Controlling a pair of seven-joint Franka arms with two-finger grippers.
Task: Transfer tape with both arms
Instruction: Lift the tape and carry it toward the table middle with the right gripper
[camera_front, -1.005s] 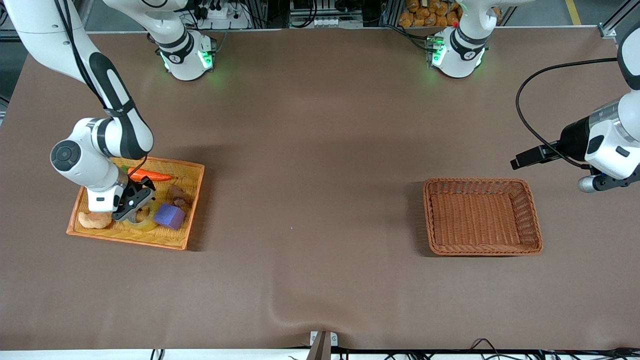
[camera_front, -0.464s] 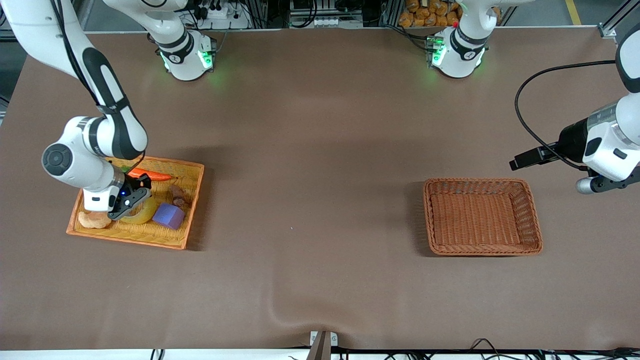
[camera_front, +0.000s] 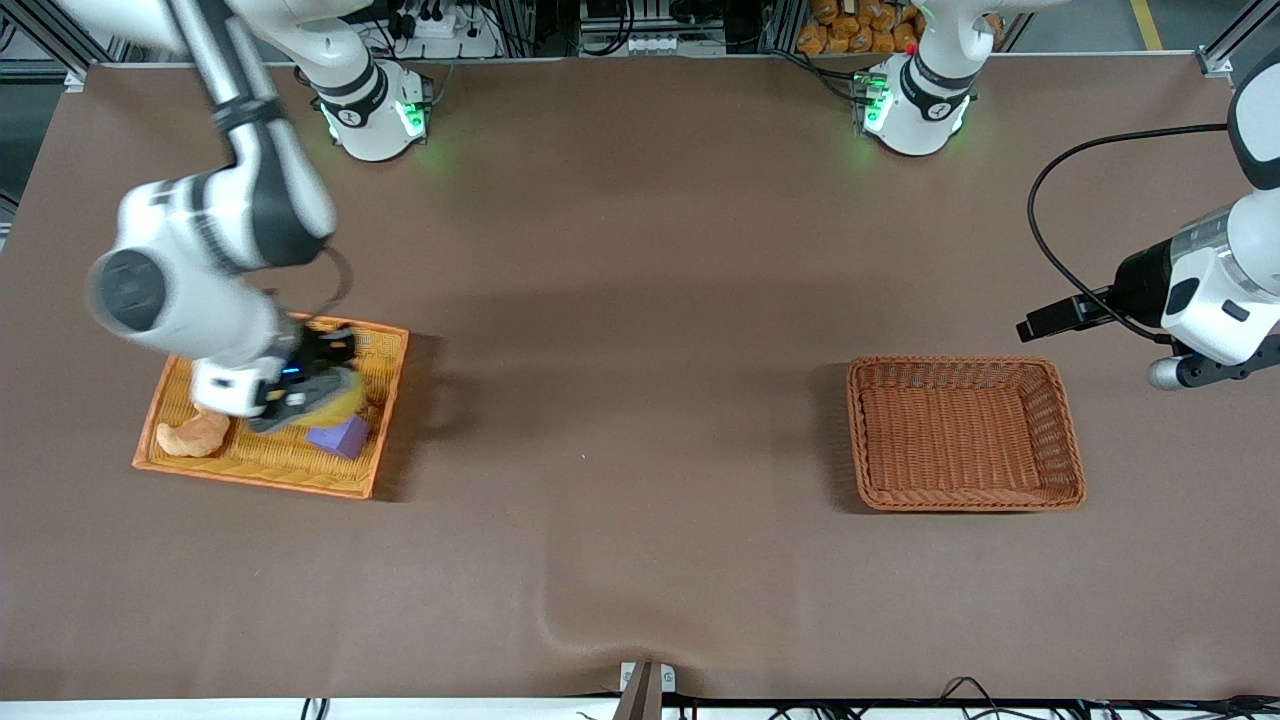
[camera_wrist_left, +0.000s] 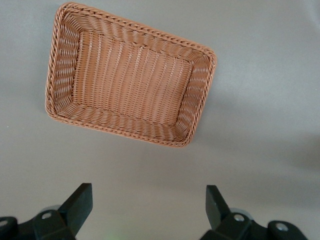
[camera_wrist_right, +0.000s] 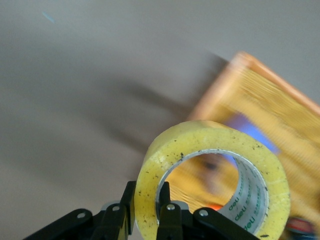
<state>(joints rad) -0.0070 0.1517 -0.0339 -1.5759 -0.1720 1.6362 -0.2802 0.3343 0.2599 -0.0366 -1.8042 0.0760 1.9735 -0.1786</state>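
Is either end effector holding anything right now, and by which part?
The right end effector pinches the translucent yellowish tape roll by its ring wall, one finger inside the core. The left end effector is open, holding nothing.

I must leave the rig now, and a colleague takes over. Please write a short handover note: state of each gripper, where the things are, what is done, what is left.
Right gripper: fingers shut on the tape, pinching its wall, lifted over the orange tray.
Left gripper: fingers open, empty, waiting in the air beside the brown basket.
Done: tape grasped and raised off the tray; purple cube and pastry lie in the tray.
Left: probably carry the tape toward the middle, pass it to the left gripper, then place it, likely in the basket.
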